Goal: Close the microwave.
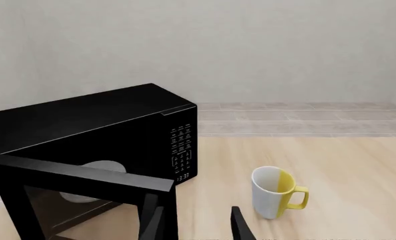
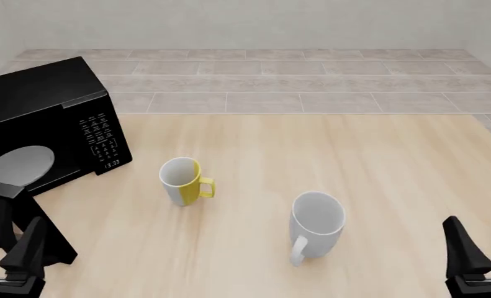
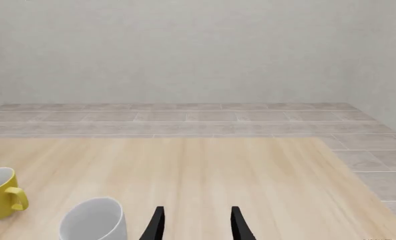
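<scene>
Waiting by the open door of the microwave (image 2: 51,118), far left on the table (image 2: 336,155).
Both grippers, left gripper (image 2: 9,251) and right gripper (image 2: 485,248), are spread and empty; a crooked push could slide the microwave or bump the yellow mug (image 2: 183,180).

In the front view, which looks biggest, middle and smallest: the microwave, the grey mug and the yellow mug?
1. The microwave, by far the largest.
2. The grey mug.
3. The yellow and white mug.
The grey mug is nearer the camera, so the two mugs may really be about the same size.
</scene>
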Tool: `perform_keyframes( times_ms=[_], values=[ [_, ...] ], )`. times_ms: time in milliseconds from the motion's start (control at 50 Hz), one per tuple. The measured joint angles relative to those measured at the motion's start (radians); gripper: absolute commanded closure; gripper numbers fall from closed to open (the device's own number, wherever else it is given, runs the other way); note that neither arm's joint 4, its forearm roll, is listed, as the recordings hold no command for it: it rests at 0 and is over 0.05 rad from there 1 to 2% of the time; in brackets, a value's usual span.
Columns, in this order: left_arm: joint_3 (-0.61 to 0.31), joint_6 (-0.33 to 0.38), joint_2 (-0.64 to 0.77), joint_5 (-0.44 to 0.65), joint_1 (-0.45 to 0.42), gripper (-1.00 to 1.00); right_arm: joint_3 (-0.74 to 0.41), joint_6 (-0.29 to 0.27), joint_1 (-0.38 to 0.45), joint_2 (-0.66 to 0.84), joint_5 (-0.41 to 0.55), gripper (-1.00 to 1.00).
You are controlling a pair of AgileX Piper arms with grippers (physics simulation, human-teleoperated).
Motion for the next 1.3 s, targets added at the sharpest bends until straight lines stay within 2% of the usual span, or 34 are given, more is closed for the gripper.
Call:
perform_keyframes(
  times_ms=[660,780,1040,1300],
  values=[
    [0.000,-0.014,0.036,-0.010,0.022,-1.00,-0.001,0.005,-0.009,0.001,-0.010,-1.00],
    [0.000,-0.020,0.147,-0.101,0.038,-1.00,-0.001,0.005,-0.009,0.000,-0.012,-1.00],
    [0.000,-0.027,0.484,-0.387,0.053,-1.00,0.000,0.008,-0.016,0.001,-0.013,-1.00],
    [-0.016,-0.069,0.743,-0.639,0.069,-1.00,0.000,0.014,-0.021,0.003,-0.013,-1.00]
  ],
)
